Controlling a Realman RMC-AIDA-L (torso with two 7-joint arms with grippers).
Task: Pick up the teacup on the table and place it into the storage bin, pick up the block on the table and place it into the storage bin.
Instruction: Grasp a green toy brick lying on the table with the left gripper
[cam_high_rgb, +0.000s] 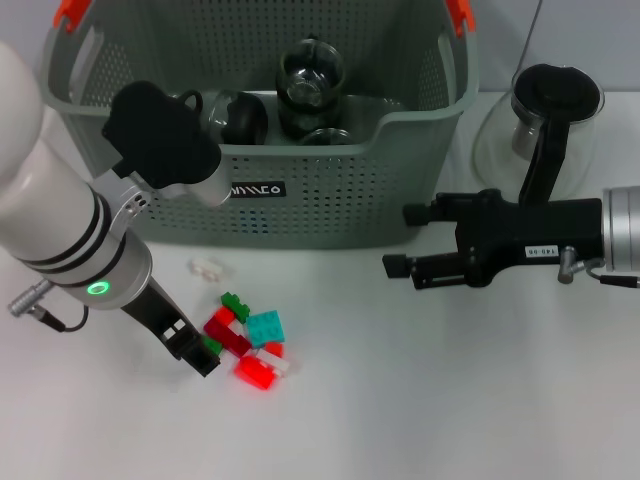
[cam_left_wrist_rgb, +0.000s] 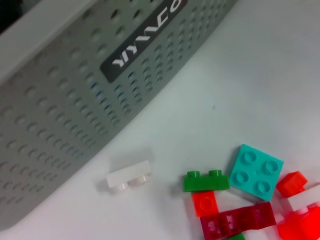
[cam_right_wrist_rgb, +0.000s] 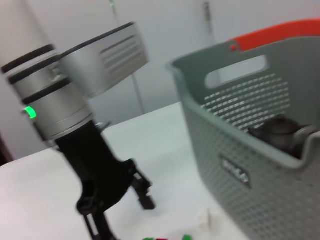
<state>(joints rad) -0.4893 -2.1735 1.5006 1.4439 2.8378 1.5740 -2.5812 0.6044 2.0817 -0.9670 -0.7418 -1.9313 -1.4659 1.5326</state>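
left gripper (cam_high_rgb: 200, 352) down at the blocks (cam_high_rgb: 250, 340) near the table's (cam_high_rgb: 450, 400) front, fingers apart, nothing held. isolate one edge block, close squarely, lift clear over the bin (cam_high_rgb: 300, 200) rim. right gripper (cam_high_rgb: 405, 240) moving, open.

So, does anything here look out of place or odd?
Only slightly: one small white plastic block lies alone near the grey-green perforated storage bin, apart from the jumbled pile of red, green and teal blocks beside the left pincer. Nothing seems spilled or damaged.
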